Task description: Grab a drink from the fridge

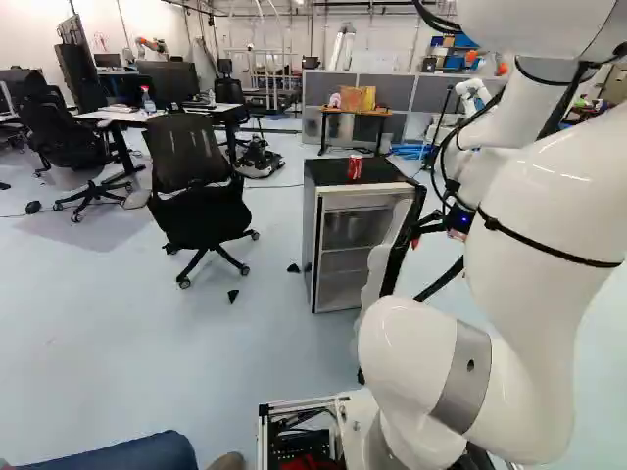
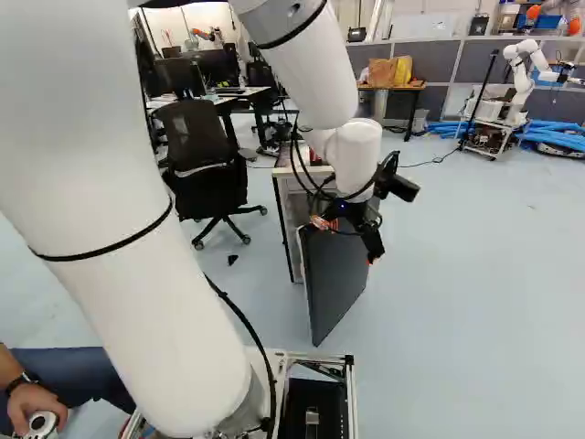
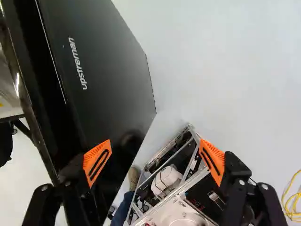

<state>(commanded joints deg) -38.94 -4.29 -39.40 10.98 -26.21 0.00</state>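
Observation:
The fridge point(image 1: 332, 245) stands ahead, its door point(image 2: 336, 274) swung out toward the base; shelves show inside, but no drink can be made out on them. On its black top stands a red can point(image 1: 355, 167). My gripper point(image 2: 346, 240) is at the upper part of the door in the right base view. In the wrist view my gripper point(image 3: 154, 159) is open, with nothing gripped. One orange finger point(image 3: 97, 162) overlaps the dark door panel point(image 3: 101, 70); whether they touch I cannot tell. The other finger point(image 3: 212, 160) stands clear of the door.
An office chair point(image 1: 191, 186) stands beside the fridge in the left base view. Desks and a table point(image 1: 355, 114) are farther back. Another robot point(image 2: 519, 78) stands at the back right. A person's hand point(image 2: 35, 402) and leg are close beside the base. Yellow cable point(image 3: 292, 202) lies on the floor.

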